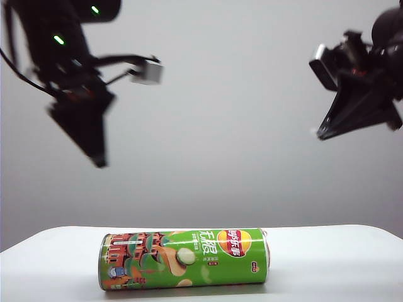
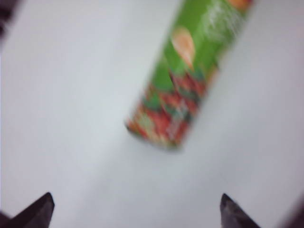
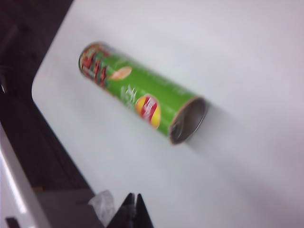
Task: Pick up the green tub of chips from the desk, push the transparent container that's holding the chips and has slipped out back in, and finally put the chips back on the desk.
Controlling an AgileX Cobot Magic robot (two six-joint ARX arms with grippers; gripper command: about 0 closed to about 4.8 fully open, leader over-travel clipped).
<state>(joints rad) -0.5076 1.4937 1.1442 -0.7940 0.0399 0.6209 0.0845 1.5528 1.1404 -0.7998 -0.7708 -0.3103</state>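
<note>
While the desk carries the green tub of chips lying on its side near the front edge, my left gripper hangs above it with jaws spread wide, and my right gripper hangs well apart, jaws clenched, grasping nothing.

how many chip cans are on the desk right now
1. The green tub of chips lies on its side near the front edge of the desk, alone. Both grippers hang above it, left gripper and right gripper. None looks hidden.
</note>
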